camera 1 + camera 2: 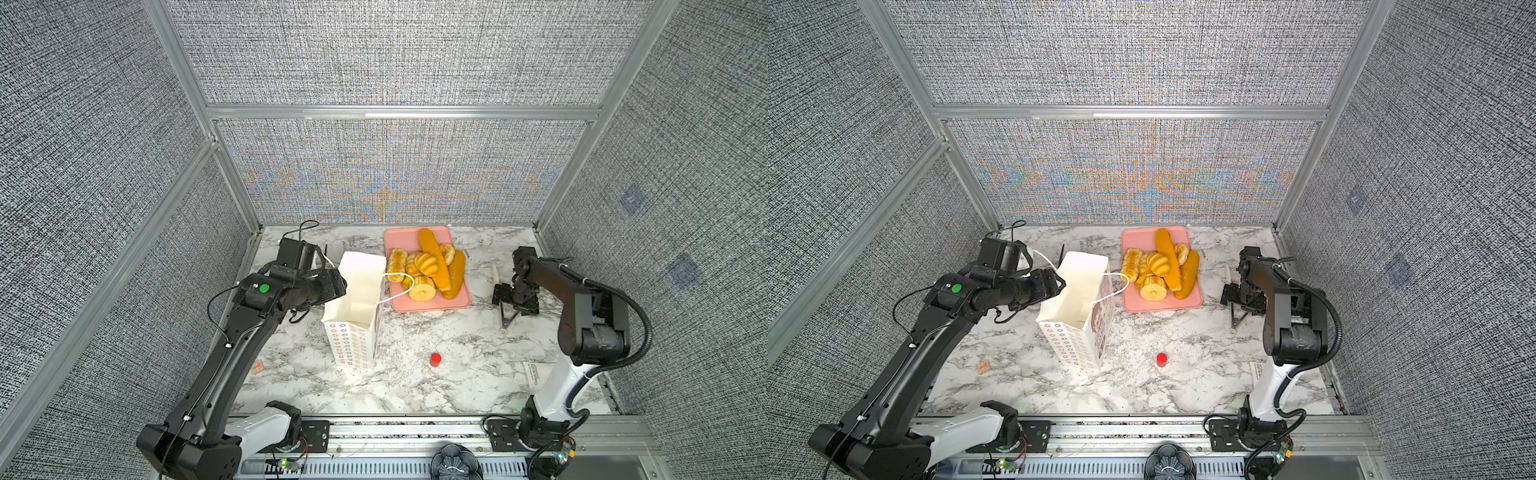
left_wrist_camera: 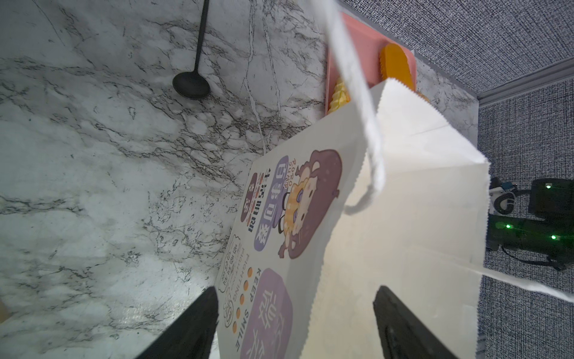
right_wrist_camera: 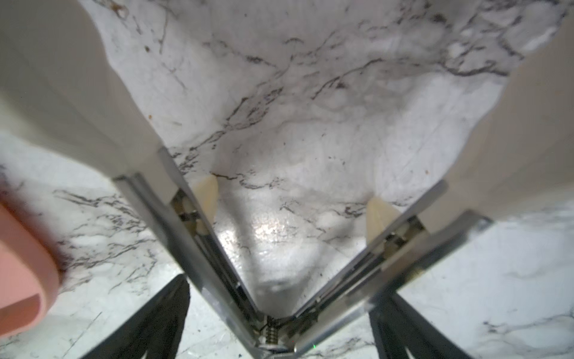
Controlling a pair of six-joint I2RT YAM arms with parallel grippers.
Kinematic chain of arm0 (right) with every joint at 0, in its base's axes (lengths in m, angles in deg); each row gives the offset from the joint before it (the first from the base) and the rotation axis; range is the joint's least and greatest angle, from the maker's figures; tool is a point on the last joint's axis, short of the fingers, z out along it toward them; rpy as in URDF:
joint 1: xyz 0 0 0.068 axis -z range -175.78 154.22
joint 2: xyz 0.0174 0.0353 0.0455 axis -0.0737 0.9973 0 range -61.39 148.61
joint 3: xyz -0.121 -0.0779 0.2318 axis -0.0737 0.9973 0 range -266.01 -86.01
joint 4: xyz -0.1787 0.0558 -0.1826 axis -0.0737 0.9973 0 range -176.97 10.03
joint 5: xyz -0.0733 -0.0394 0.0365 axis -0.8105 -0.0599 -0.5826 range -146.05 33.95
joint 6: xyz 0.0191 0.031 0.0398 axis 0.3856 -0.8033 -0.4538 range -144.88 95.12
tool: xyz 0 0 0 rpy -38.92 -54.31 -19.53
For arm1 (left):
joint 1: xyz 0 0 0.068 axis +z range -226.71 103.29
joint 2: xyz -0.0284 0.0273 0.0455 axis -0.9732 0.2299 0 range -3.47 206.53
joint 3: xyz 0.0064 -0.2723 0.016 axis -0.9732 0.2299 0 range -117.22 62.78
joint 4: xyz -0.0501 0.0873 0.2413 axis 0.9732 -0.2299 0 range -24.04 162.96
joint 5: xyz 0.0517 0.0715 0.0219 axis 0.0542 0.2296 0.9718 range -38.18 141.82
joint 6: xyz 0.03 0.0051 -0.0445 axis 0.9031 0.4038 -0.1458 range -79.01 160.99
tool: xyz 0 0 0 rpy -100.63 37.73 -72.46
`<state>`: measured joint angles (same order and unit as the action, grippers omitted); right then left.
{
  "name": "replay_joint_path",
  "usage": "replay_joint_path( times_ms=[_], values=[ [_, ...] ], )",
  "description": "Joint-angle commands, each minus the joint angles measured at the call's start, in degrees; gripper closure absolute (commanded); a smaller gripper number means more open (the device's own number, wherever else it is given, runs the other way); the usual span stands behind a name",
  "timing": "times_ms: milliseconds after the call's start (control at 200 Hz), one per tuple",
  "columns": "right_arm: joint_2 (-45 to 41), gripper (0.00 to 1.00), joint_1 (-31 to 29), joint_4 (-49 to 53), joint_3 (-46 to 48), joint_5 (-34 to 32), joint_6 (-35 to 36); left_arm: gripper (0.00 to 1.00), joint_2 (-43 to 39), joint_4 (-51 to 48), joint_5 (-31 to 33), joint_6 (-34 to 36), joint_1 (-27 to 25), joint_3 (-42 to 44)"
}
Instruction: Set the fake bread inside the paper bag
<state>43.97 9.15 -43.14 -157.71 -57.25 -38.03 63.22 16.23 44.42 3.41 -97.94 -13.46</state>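
Note:
The fake bread (image 1: 428,268) is piled on a pink tray (image 1: 399,239) at the back of the marble table; both top views show it (image 1: 1163,266). The paper bag (image 1: 353,345) stands upright and open-mouthed just left of the tray. One of its cord handles (image 1: 401,278) lies over the pastries. My left gripper (image 2: 295,289) is open at the bag's upper left rim (image 1: 338,282). One finger is outside the printed wall (image 2: 273,217) and one inside. My right gripper (image 3: 281,287) (image 1: 513,305) is open, right of the tray. Its fingers straddle the hinge end of metal tongs (image 3: 217,258).
The tongs (image 1: 503,326) lie on the table with cream tips spread. A small red cylinder (image 1: 435,359) stands in front of the tray. A black spoon (image 2: 191,84) lies behind the bag. A small block (image 1: 257,368) and a printed label (image 1: 534,372) sit near the table's sides.

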Motion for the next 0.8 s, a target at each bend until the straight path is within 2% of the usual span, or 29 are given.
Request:
replay_joint_path(
  times_ms=[0,230,375,795],
  values=[
    [-0.84,0.09,-0.02,-2.63,0.51,2.4,-1.17,0.2,-0.51,-0.13,0.98,-0.39,0.07,0.31],
    [0.39,0.09,0.01,-3.99,0.45,2.62,-2.35,0.2,-1.36,-1.1,1.44,-0.34,0.05,0.57],
    [0.46,0.05,0.0,-4.8,0.86,1.94,-2.43,0.2,-1.92,-1.61,1.7,-0.39,0.15,0.75],
    [0.88,0.06,-0.06,-7.08,1.04,-0.21,-1.62,0.2,-2.29,-2.68,1.6,-0.12,0.09,0.84]
  ],
)
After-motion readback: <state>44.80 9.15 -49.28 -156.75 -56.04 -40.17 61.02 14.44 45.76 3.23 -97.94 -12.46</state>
